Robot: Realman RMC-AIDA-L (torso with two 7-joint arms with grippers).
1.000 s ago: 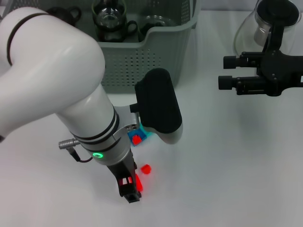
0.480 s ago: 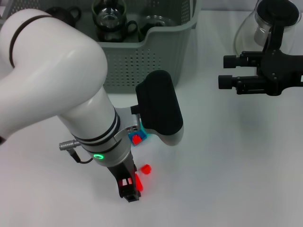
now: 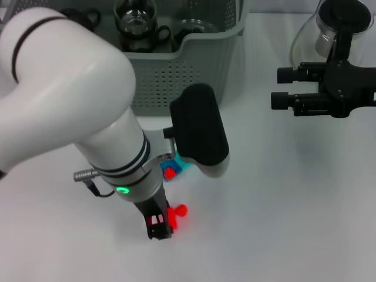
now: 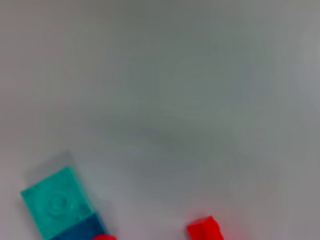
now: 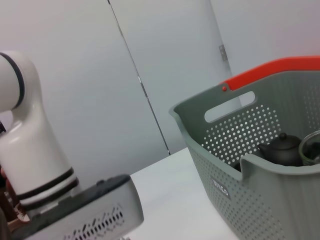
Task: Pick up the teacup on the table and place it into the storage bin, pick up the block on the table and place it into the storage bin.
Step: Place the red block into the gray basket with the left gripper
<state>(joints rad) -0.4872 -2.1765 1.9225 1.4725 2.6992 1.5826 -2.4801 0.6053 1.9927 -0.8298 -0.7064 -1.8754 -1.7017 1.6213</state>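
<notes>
Under the left arm's wrist, block (image 3: 170,171) sits on the counter (image 3: 276,194) at six o'clock from storage bin (image 3: 176,76). Left gripper (image 3: 160,226) hangs low; jaws unreadable. Best centre squarely over it first. Right gripper (image 3: 281,88) idles, jaws apart.

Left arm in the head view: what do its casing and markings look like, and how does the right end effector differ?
The left arm has a glossy white rounded casing with thin black bands, a green lit ring near the wrist, a metal plug with a cable, and a black padded block on one side. Its left end effector is black. The right end effector is all matte black, with two stubby cylindrical tips.
</notes>
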